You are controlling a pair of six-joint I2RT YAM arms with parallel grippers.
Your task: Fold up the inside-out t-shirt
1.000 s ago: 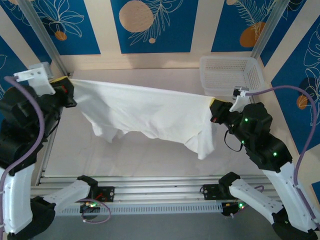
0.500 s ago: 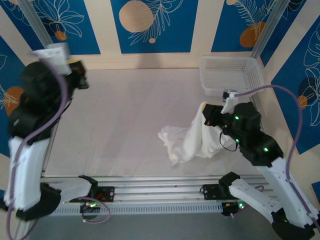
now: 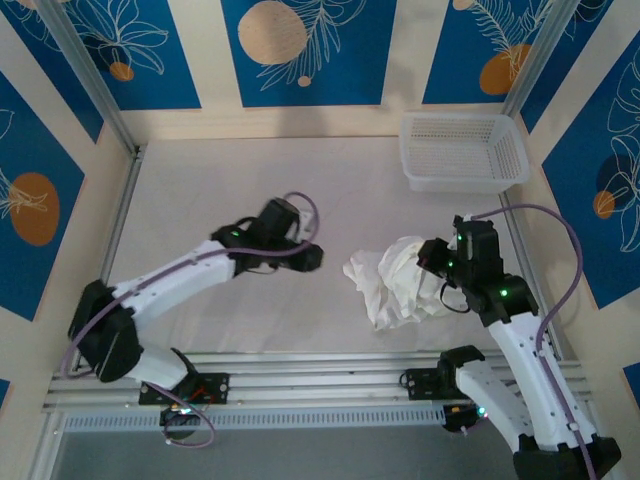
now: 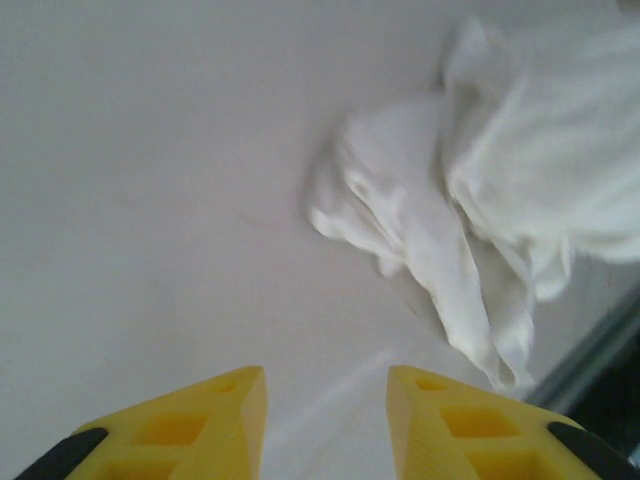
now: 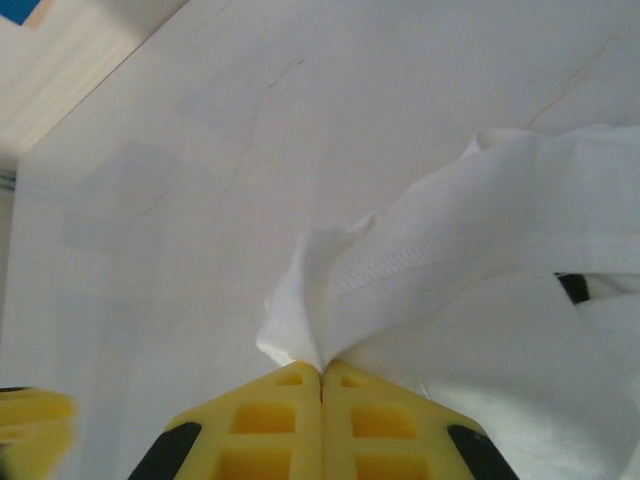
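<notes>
The inside-out t-shirt [image 3: 392, 282] is a crumpled white heap on the table, right of centre. My right gripper [image 3: 430, 253] is at the heap's right top, shut on a stitched fold of the t-shirt [image 5: 470, 290], as the right wrist view [image 5: 322, 368] shows. A small dark tag [image 5: 572, 287] peeks from the cloth. My left gripper [image 3: 315, 257] hovers low over bare table just left of the heap. Its yellow fingers [image 4: 230, 400] stand apart with nothing between them [image 4: 325, 375], and the t-shirt [image 4: 470, 200] lies ahead to the right.
A white mesh basket [image 3: 462, 150] stands at the back right corner. An aluminium rail [image 3: 300, 385] runs along the table's near edge, with the arm bases on it. Patterned walls close in the back and both sides.
The left arm swung from high at the far left down to the table's middle, and its jaws opened. The shirt, earlier stretched between both grippers, collapsed into a heap by the right gripper.
</notes>
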